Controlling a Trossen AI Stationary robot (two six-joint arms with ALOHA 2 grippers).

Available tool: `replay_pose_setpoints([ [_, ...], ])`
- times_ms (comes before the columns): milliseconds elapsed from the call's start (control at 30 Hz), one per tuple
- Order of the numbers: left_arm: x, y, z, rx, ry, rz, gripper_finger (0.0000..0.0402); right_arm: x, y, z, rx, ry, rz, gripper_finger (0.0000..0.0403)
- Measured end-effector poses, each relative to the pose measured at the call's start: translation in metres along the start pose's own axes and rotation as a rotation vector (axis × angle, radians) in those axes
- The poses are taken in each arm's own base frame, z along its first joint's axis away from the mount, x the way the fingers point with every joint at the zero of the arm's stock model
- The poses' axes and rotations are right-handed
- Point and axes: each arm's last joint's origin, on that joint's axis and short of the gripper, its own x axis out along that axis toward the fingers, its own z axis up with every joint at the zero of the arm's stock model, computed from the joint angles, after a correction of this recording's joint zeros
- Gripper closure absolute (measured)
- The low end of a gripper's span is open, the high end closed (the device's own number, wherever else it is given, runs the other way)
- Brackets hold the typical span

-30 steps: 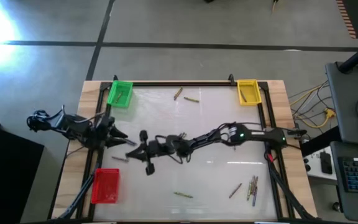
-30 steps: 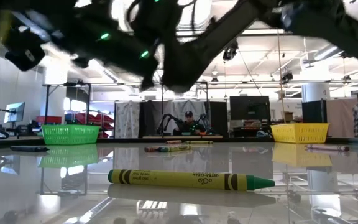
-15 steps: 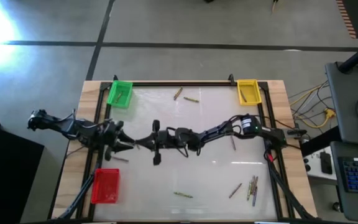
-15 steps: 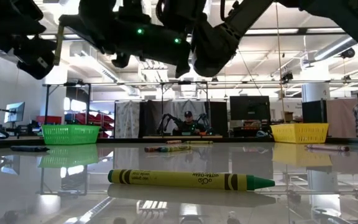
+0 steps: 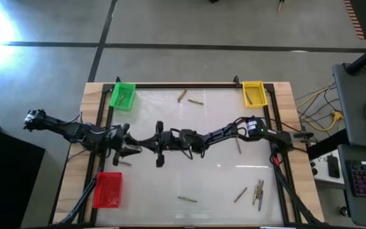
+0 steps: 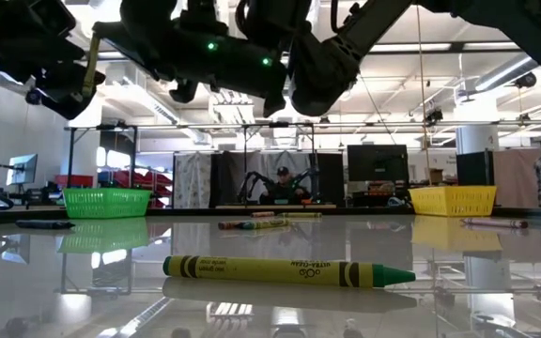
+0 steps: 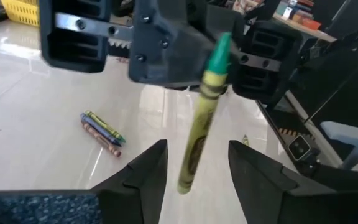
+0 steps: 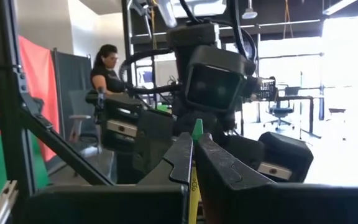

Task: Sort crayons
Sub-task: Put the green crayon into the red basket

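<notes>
The right fingers (image 8: 194,163) clamped a crayon (image 7: 202,115), offered between the left fingers (image 7: 194,167), held apart for handover.

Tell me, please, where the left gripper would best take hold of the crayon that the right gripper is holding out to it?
Probably the free, paper-wrapped end of the crayon. The right gripper is shut on its green tip end, so only that part is bare. The barrel hangs tilted between the left gripper's open fingers, so coming straight ahead and closing across the barrel looks best.
</notes>
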Motion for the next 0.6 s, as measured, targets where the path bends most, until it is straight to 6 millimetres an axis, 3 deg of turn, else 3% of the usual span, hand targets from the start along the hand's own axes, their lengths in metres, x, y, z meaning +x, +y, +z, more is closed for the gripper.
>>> replay_pose_setpoints([
  [267,0.0052,-0.0010,0.0004,0.014,0.003,0.001,0.0299,0.0000,0.0004,-0.0006,0.001,0.006,0.001,0.0394],
  [500,0.0056,-0.0012,0.0004,0.015,0.012,0.000,0.0387,0.0002,0.0001,-0.0027,0.064,0.044,-0.002,0.0390],
  [600,0.0046,-0.0017,0.0024,0.016,0.020,0.004,0.0390,0.0002,-0.0020,-0.0058,0.109,0.097,-0.011,0.0373],
])
